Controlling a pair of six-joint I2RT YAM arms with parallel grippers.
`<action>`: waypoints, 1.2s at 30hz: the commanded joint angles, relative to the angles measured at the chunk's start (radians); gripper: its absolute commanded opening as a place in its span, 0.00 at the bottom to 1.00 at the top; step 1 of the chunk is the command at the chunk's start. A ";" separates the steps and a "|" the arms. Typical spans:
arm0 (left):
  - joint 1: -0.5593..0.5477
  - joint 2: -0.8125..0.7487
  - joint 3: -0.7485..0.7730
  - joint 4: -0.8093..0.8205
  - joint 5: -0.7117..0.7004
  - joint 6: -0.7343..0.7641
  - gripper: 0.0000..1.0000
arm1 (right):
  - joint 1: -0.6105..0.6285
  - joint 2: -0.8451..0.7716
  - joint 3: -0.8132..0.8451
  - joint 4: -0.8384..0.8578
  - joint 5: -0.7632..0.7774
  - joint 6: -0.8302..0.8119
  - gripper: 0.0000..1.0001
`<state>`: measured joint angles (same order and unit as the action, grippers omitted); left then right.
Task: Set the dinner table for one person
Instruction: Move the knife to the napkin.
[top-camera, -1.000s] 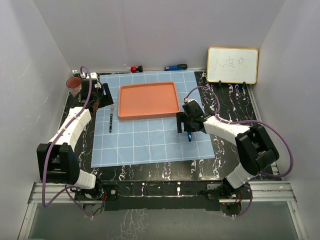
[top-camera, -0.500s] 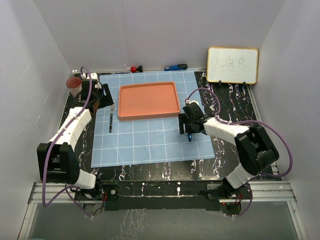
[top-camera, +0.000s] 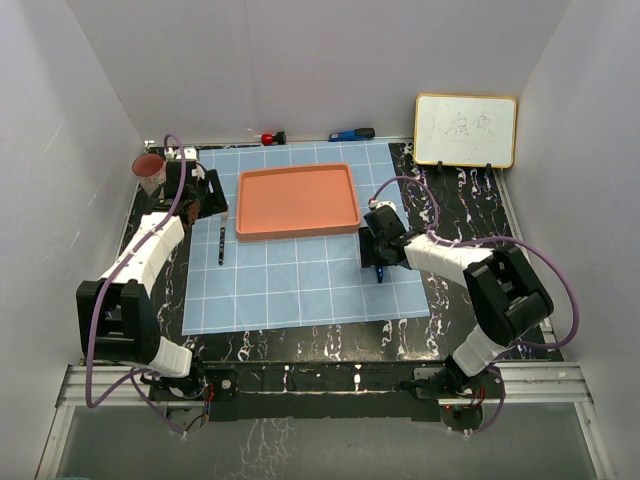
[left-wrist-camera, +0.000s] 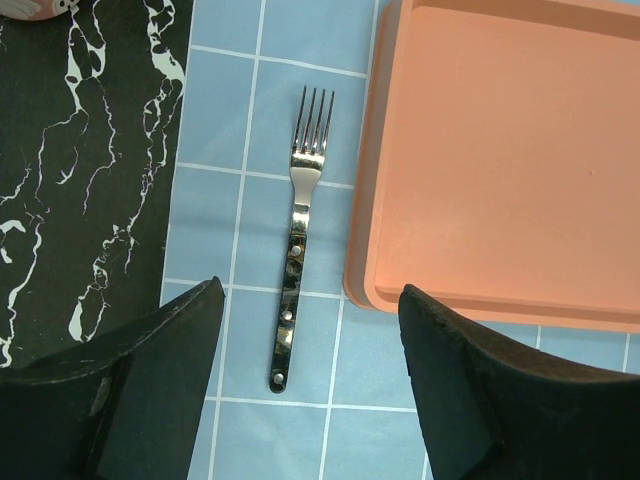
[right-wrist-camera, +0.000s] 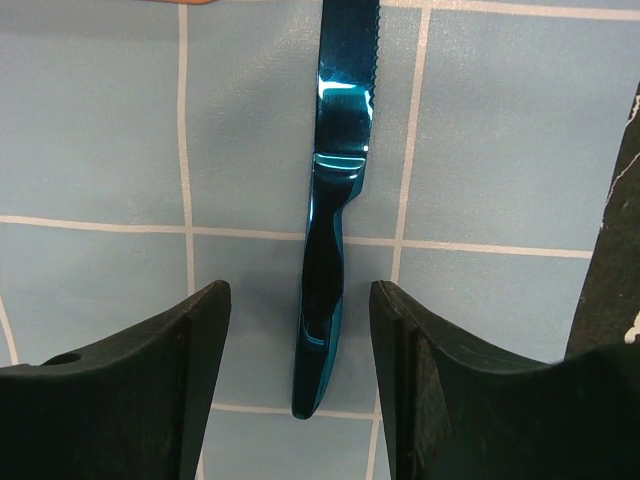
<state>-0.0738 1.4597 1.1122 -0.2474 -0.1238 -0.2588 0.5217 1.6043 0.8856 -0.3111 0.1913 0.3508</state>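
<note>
The table (top-camera: 300, 345), black with white veins, spans the floor of the booth under both arms. A blue gridded cloth (top-camera: 300, 285) covers its middle. On the cloth's far half sits an orange tray (top-camera: 297, 200), showing only its bare floor. A fork (left-wrist-camera: 296, 270) lies just left of the tray, between the wide-spread fingers of the left claw (left-wrist-camera: 310, 290), untouched. The right claw (right-wrist-camera: 300, 285) straddles a blue knife (right-wrist-camera: 328, 260) on the cloth, its fingers apart with a gap on each side. A red cup (top-camera: 149, 168) stands at the far left; I cannot tell its contents.
</note>
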 joint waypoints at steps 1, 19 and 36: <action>0.003 0.002 -0.005 -0.010 0.007 -0.002 0.69 | 0.001 0.012 -0.017 0.078 0.014 -0.003 0.55; 0.003 0.007 0.000 -0.024 0.005 0.006 0.68 | 0.001 0.025 -0.025 0.102 0.023 -0.009 0.38; 0.003 0.020 0.006 -0.030 0.009 0.006 0.68 | 0.001 0.066 0.007 0.086 0.048 -0.029 0.20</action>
<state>-0.0738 1.4746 1.1122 -0.2623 -0.1223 -0.2577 0.5217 1.6367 0.8688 -0.2565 0.2188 0.3351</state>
